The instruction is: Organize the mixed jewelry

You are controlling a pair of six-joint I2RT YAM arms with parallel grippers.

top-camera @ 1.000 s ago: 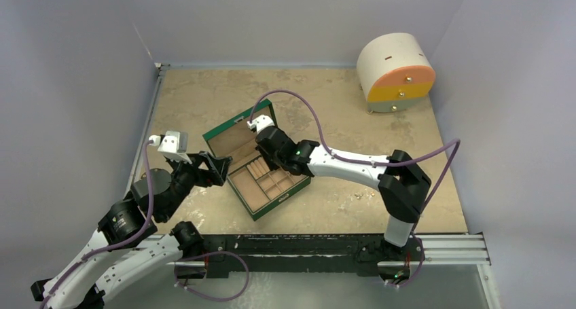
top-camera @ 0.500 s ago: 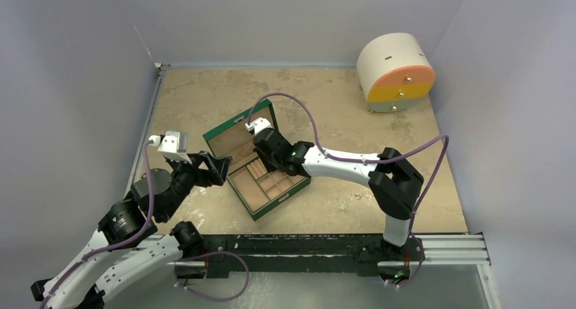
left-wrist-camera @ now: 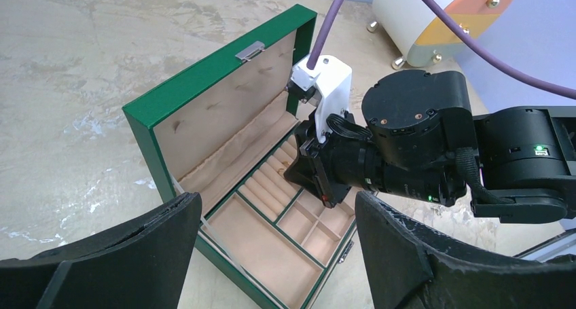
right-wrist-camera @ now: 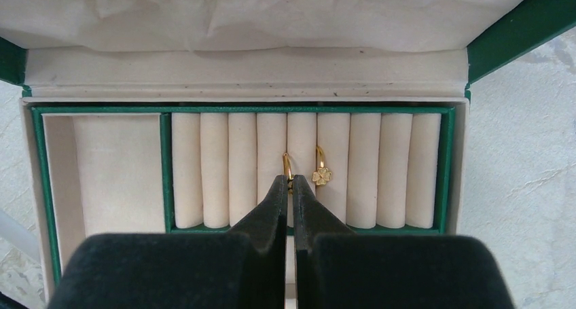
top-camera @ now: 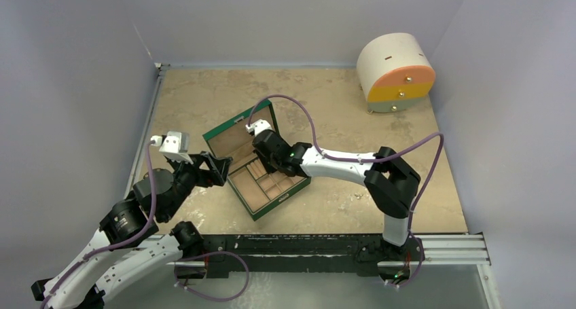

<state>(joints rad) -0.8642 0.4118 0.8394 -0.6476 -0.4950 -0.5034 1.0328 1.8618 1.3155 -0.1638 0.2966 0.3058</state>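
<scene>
The green box (top-camera: pixel 262 211) lies open mid-table, its lid up. In the right wrist view my right gripper (right-wrist-camera: pixel 290 181) is over the tan ring rolls (right-wrist-camera: pixel 217 170), its jaws closed to a sliver on a small gold ring (right-wrist-camera: pixel 286 165) standing in a slot between two rolls. A second gold ring with a clover charm (right-wrist-camera: pixel 322 174) sits in the slot to its right. My left gripper (top-camera: pixel 221 168) is open and empty just left of the box, and through its fingers (left-wrist-camera: pixel 136 255) I see the tan compartments. A few tiny specks of loose jewelry (top-camera: pixel 360 195) lie on the table right of the box.
The round white-and-orange drawer cabinet (top-camera: pixel 395 73) stands at the back right with its drawers shut. Purple cables arc over both arms. Walls close in the left, back and right sides of the tan table (top-camera: pixel 204 98).
My right arm has come down a little further into the box over the ring rolls. My left arm has barely moved.
</scene>
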